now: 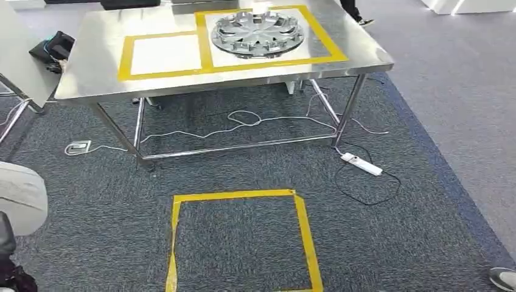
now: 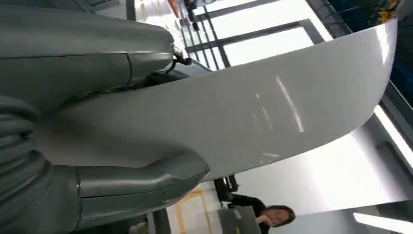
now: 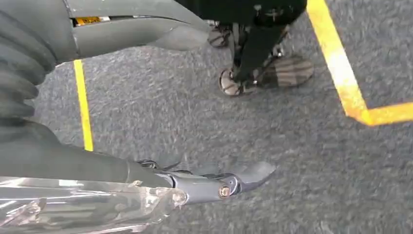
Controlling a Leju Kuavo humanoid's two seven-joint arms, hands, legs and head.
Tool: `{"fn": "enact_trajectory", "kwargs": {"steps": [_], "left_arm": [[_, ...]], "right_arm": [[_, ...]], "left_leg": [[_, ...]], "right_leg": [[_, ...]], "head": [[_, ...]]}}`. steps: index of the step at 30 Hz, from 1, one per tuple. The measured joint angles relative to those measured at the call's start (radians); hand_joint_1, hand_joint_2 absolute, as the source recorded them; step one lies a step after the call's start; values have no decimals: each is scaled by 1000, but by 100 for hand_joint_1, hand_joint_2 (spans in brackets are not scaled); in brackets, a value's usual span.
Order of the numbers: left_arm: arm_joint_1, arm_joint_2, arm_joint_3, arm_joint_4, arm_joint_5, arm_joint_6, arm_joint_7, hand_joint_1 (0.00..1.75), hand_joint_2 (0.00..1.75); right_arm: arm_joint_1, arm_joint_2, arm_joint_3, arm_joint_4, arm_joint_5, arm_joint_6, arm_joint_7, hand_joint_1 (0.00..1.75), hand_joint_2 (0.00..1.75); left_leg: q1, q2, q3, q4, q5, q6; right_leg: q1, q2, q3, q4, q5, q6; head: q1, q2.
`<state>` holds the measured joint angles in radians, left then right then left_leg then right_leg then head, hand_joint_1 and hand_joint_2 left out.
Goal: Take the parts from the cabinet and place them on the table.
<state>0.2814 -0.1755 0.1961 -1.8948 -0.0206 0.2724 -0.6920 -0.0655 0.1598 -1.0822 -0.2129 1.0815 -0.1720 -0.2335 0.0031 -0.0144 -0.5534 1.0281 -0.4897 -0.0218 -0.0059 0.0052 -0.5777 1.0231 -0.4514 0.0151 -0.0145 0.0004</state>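
I'm looking down from the head cam at a stainless steel table w/ two rectangles of yellow tape on top. The round silver wheel-cover part lies flat inside the right rectangle; the left rectangle holds nothing. Under the table white cables trail over dark grey carpet, and a white power strip lies near the right front leg. A yellow tape square marks the carpet in front of the table. A black bag sits past the table's left end. Lighter grey floor runs along the right side, w/ a person's shoe at the bottom right corner.

Left wrist cam: the left robot hand grips a wide, curved, glossy white panel part, thumb on one face, other fingers on the opposite face. Bright ceiling lights and a person show behind it.

Right wrist cam: the right robot hand points at the carpet w/ yellow tape lines; a clear shiny piece lies against its lower fingers, but I can't tell if it's gripped or what it is.
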Motion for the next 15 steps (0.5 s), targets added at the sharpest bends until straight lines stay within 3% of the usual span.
{"fn": "enact_trajectory", "kwargs": {"steps": [1,3,4,5,6,7,8,9,10,11,14,15], "left_arm": [[-2,1,0,0,0,0,0,175,175],[1,1,-1,0,0,0,0,175,175],[2,1,-1,0,0,0,0,175,175],[2,1,-1,0,0,1,0,175,175],[2,1,-1,0,0,1,0,175,175],[2,2,-1,0,0,1,0,175,175],[2,2,-1,0,0,2,0,175,175],[2,1,-2,0,0,2,0,175,175],[0,1,-2,1,1,3,0,175,175],[0,1,-3,1,1,3,1,175,175],[6,1,-2,1,2,2,2,175,175],[6,1,-2,1,2,0,2,175,175]], "right_arm": [[-2,0,0,0,0,0,-1,0,175],[-2,0,-2,0,0,1,0,0,175],[-1,0,-2,0,0,1,-1,0,175],[0,0,-3,0,0,1,0,0,175],[1,0,-3,0,0,1,0,0,175],[1,0,-3,0,0,1,0,0,175],[1,0,-4,0,0,1,-1,0,175],[1,0,-4,0,0,2,-1,0,175],[-1,-2,-4,-1,0,1,-2,0,175],[-2,-2,-4,-1,0,1,-2,0,175],[-1,-2,-5,-1,0,1,-3,0,175],[-1,-2,-5,-1,0,1,-3,0,175]], "left_leg": [[0,0,-27,54,-30,-5],[6,1,-121,225,-100,-14],[9,1,-156,280,-109,-17],[11,1,-169,287,-92,-19],[13,1,-160,254,-54,-21],[16,2,-131,187,-4,-24],[19,5,-88,90,52,-27],[24,15,-55,15,82,-32],[19,14,-39,-18,57,-30],[20,11,-43,-12,55,-14],[18,10,-39,-15,50,10],[20,9,-34,-16,48,18]], "right_leg": [[-2,-1,2,-1,-2,-4],[-4,-3,5,-1,-8,-10],[-4,-3,7,-1,-10,-9],[-6,-3,11,-1,-13,-7],[-8,-3,16,-1,-17,-4],[-11,-2,24,-1,-21,0],[-15,-1,33,-1,-27,7],[-12,0,37,-1,-33,16],[-6,1,30,6,-42,25],[-3,0,27,1,-43,29],[-9,-3,40,-11,-47,45],[-9,-2,38,9,-57,49]], "head": [[-2,0],[-2,0],[-2,0],[-2,0],[-2,0],[-2,0],[-2,0],[-4,0],[-13,0],[-7,0],[-6,0],[-1,0]]}}
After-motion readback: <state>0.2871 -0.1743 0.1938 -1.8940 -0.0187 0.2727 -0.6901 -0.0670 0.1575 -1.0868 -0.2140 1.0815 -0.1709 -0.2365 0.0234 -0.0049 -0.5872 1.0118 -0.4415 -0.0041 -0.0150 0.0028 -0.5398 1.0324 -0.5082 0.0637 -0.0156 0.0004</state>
